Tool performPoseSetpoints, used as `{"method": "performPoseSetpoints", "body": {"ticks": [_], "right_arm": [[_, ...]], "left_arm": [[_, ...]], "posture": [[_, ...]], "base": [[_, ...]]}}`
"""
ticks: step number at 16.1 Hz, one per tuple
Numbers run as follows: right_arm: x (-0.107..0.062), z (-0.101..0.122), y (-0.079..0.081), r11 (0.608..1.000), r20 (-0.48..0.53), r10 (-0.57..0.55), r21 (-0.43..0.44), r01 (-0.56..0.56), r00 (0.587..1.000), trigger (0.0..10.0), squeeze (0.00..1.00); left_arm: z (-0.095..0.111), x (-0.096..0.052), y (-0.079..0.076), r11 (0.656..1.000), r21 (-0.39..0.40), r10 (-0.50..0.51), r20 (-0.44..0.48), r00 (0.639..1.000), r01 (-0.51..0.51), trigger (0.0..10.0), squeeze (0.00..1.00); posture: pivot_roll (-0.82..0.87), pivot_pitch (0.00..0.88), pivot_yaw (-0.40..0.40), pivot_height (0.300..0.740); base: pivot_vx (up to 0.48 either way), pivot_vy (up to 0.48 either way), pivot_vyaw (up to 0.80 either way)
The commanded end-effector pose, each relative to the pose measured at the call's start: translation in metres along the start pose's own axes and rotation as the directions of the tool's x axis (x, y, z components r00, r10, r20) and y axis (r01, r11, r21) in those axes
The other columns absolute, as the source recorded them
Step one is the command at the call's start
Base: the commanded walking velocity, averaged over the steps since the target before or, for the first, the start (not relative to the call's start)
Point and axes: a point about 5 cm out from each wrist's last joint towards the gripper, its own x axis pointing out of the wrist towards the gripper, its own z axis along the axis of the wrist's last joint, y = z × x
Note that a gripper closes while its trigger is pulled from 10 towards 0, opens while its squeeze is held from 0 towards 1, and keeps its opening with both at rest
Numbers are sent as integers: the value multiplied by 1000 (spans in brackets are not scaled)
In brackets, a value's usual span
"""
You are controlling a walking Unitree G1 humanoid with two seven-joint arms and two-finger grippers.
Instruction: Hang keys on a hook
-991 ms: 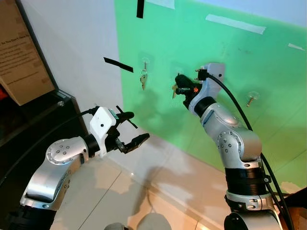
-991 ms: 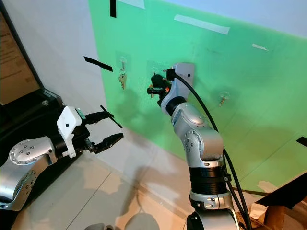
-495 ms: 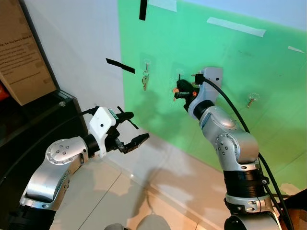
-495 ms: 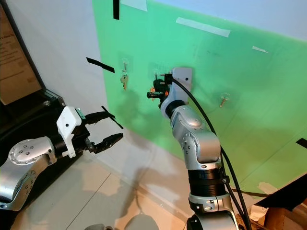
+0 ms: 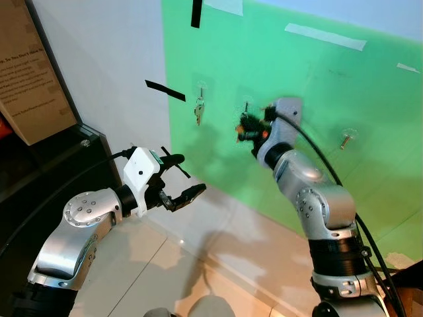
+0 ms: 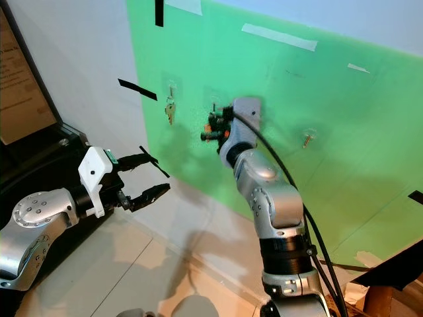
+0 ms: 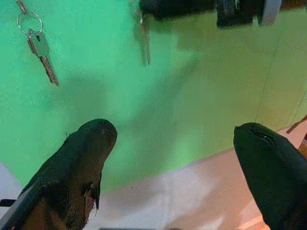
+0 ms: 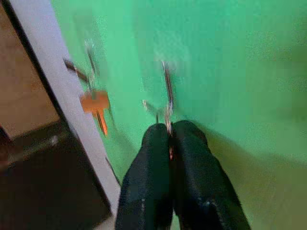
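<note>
On the green wall panel (image 5: 370,86) a set of keys (image 5: 197,110) hangs from the left hook. My right gripper (image 5: 244,127) is raised against the panel just under the middle hook (image 5: 245,105). It is shut on a key ring (image 8: 167,103), which reaches up toward that thin metal hook (image 8: 166,76); the key (image 7: 145,44) dangles below the fingers. Whether the ring is over the hook is blurred. My left gripper (image 5: 192,178) stands open and holds nothing, low and to the left, away from the wall.
A third hook (image 5: 347,137) with no key sits further right on the panel. Black tape strips (image 5: 164,90) mark the white wall. A dark cabinet (image 5: 46,165) with a brown sign (image 5: 26,79) stands at the left. Pale tiled floor (image 5: 152,271) lies below.
My right gripper has moved slightly left and down along the panel below the middle hook, and its wrist has turned. The left arm has stayed still.
</note>
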Motion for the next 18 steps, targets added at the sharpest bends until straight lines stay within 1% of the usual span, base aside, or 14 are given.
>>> {"method": "performPoseSetpoints", "body": {"ticks": [1,6,8,9,10,11,12,13,15,16,17,18], "right_arm": [[-1,-14,-6,1000,-71,-28,-4,28,997,10000,1000],[-3,-15,-7,1000,-67,-12,-9,12,998,10000,1000],[-9,-13,-3,999,-36,39,6,-39,999,10000,1000],[-12,-12,-2,998,-19,55,-17,-56,998,10000,1000],[-19,-18,-3,996,-14,83,-40,-83,996,10000,1000],[-23,-21,-4,994,-8,94,-60,-95,996,10000,1000],[-31,-36,-16,995,14,33,-96,-31,999,10000,1000],[-32,-41,-22,997,16,-9,-83,10,1000,10000,1000],[-35,-51,-36,993,33,-117,-26,118,993,10000,1000],[-35,-52,-38,991,36,-131,-18,132,991,10000,1000],[-37,-57,-41,988,26,-154,24,153,988,10000,1000],[-37,-59,-41,987,14,-159,40,158,987,10000,1000]], "left_arm": [[5,1,-1,1000,17,-1,18,1000,0,10000,0],[3,0,-2,1000,10,4,16,1000,-4,10000,0],[2,-1,-3,1000,3,12,12,1000,-12,10000,0],[1,-2,-2,1000,-2,22,8,1000,-22,10000,0],[-7,-6,4,993,-6,120,-20,993,-120,10000,0],[-10,-8,6,986,-16,167,-24,986,-167,10000,0],[-19,-13,15,940,-6,340,-59,938,-341,10000,0],[-20,-14,15,930,-6,368,-57,928,-369,10000,0],[-20,-16,16,903,-24,428,-37,903,-429,10000,0],[-19,-14,16,896,-23,442,-27,897,-443,10000,0],[-17,-8,18,871,2,492,-13,871,-492,10000,0],[-18,-7,20,856,8,517,-21,856,-517,10000,0]], "posture": [[60,0,-43,740],[61,0,-47,740],[60,0,-46,740],[57,0,-44,740],[52,0,-40,740],[52,0,-40,740],[39,0,-31,740],[38,0,-32,740],[32,0,-26,740],[26,0,-21,740],[28,0,-22,740],[28,0,-22,740]], "base": [[0,0,0],[0,0,0],[0,0,0],[0,0,0],[0,0,0],[0,0,0],[0,0,800],[0,0,800],[0,0,800],[0,0,800],[0,0,800],[0,0,800]]}}
